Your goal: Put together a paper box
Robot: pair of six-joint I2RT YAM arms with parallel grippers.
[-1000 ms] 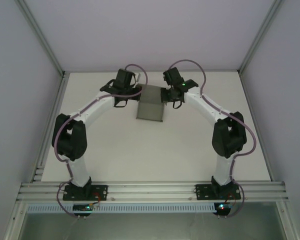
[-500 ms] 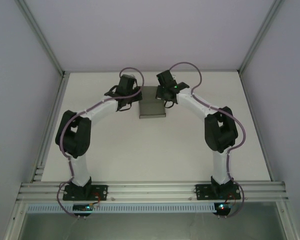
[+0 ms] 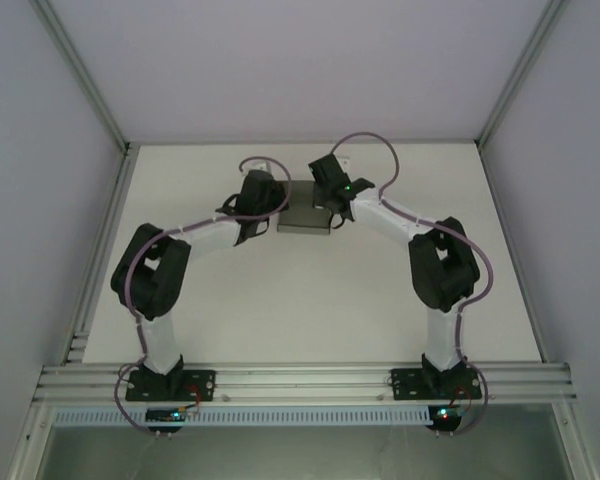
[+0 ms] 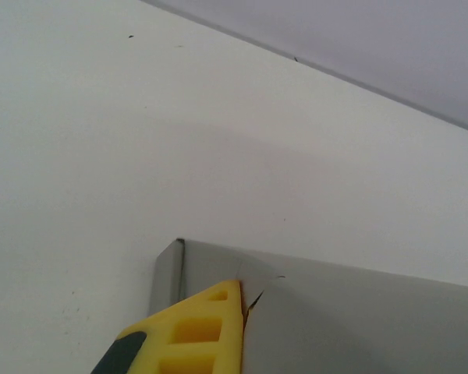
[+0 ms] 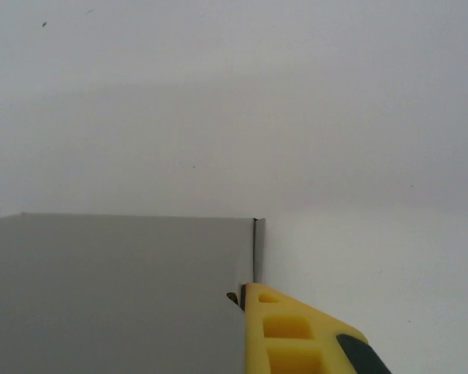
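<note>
The grey paper box [image 3: 304, 216] lies at the middle of the table's far half, between my two grippers. My left gripper [image 3: 272, 205] is at its left side. In the left wrist view that gripper [image 4: 246, 300] is shut on the box's left wall [image 4: 165, 273]: one yellow finger [image 4: 195, 331] lies against the grey panel [image 4: 351, 319], and the other is hidden behind it. My right gripper [image 3: 330, 198] is at the box's right side. In the right wrist view it [image 5: 246, 300] is shut on the right edge of the grey panel [image 5: 117, 296], with one yellow finger [image 5: 288, 335] showing.
The white table [image 3: 310, 300] is bounded by an aluminium frame rail [image 3: 300, 380] at the near edge. Upright posts [image 3: 80, 80] stand at the back corners, with pale walls on three sides.
Both wrists have swung inward and come a little nearer the bases, keeping hold of the box. The grey box now looks shorter from front to back than a second ago.
</note>
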